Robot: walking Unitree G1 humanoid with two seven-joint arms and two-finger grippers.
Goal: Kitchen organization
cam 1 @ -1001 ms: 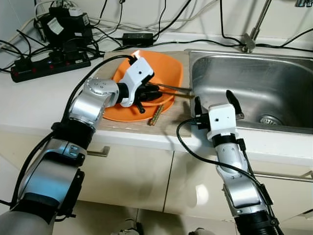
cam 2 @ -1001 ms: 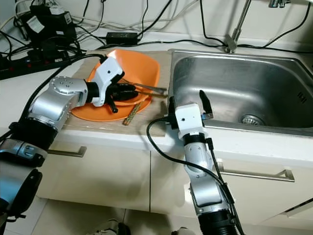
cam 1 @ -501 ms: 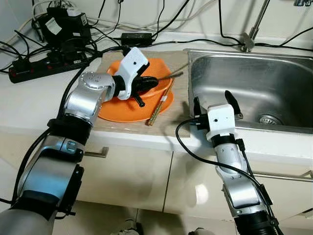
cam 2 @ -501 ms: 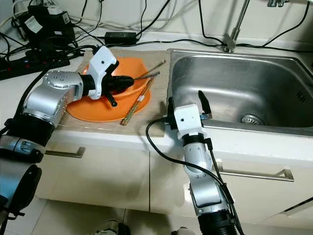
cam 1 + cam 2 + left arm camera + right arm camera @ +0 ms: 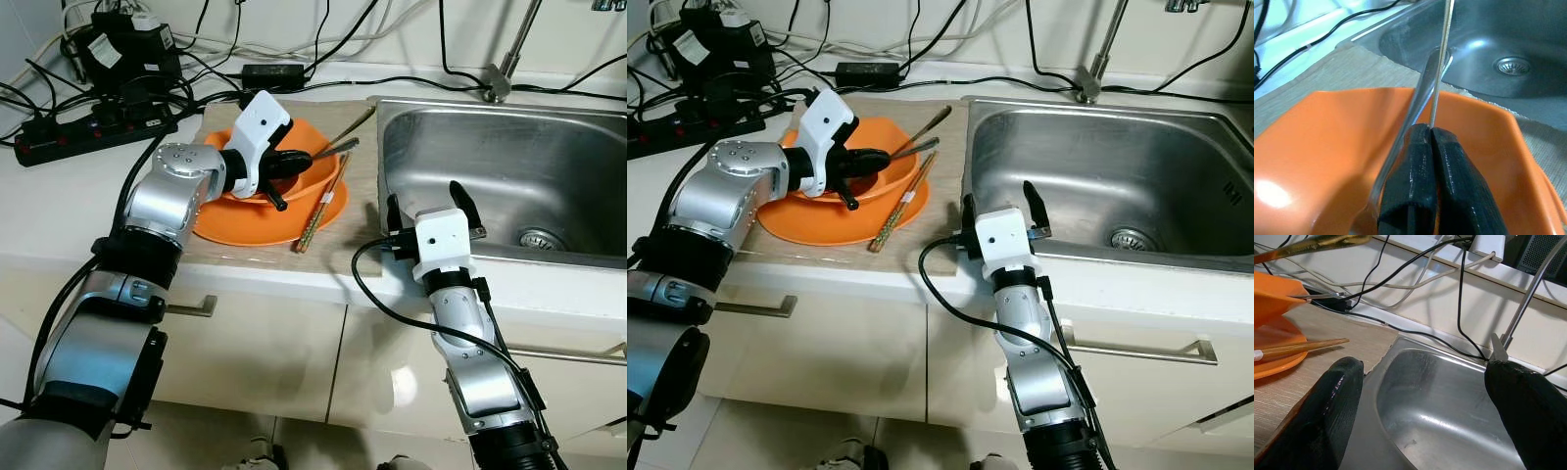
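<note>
Left claw (image 5: 1431,130) clamped on utensils (image 5: 338,149) above orange bowl (image 5: 304,181). Right claw (image 5: 427,200) spread at sink (image 5: 549,166) edge. Cables (image 5: 118,108) clutter surface (image 5: 59,211) behind left claw.

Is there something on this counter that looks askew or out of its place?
Yes. An orange bowl is tilted under the left gripper, not flat on the orange plate, and loose chopsticks lie slanted across the plate's rim.
</note>
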